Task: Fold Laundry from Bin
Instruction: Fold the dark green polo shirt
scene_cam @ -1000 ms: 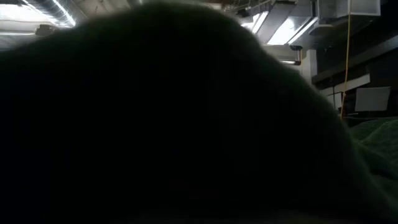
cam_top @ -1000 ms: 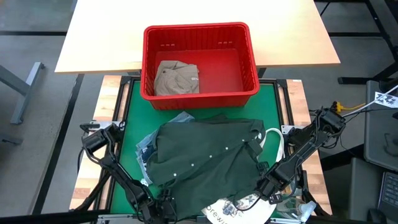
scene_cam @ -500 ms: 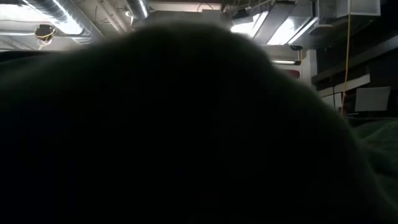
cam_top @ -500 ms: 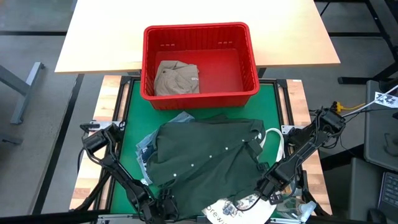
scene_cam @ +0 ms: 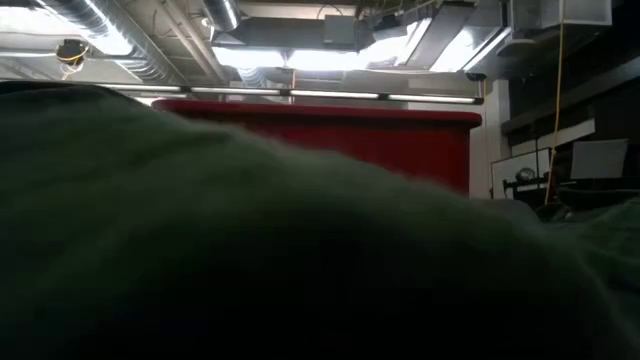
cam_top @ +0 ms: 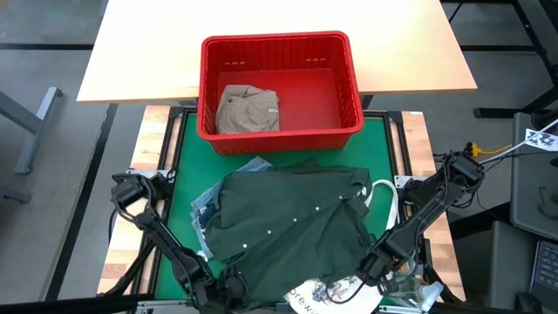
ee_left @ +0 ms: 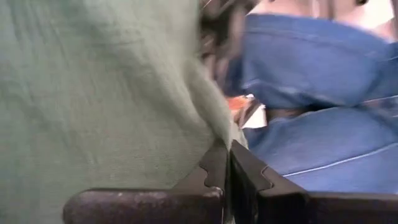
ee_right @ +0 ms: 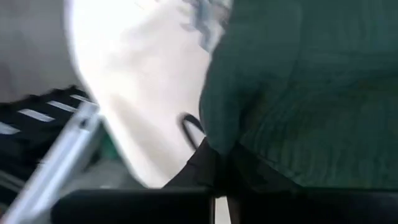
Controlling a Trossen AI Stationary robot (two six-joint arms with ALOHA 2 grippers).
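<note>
Both end effectors are clamped down now: the left end effector [ee_left: 227, 163] has its fingers pinched together on the near hem of the dark green shirt [cam_top: 292, 228], and the right end effector [ee_right: 219, 163] is nipped onto the same shirt's other near corner, right beside the white tote bag [cam_top: 336, 294]. The shirt lies spread on the green surface [cam_top: 179, 187], buttons up, over a light blue denim garment [ee_left: 311, 62] that peeks out on the left side. Beyond it, the red bin [cam_top: 281, 45] holds one khaki garment [cam_top: 248, 109] tucked into its left half. This looks like the start of the fold itself, corners gripped. Next move, I'd say: lift both corners together, evenly, and carry the hem away toward the bin without dragging the denim or the tote along.
</note>
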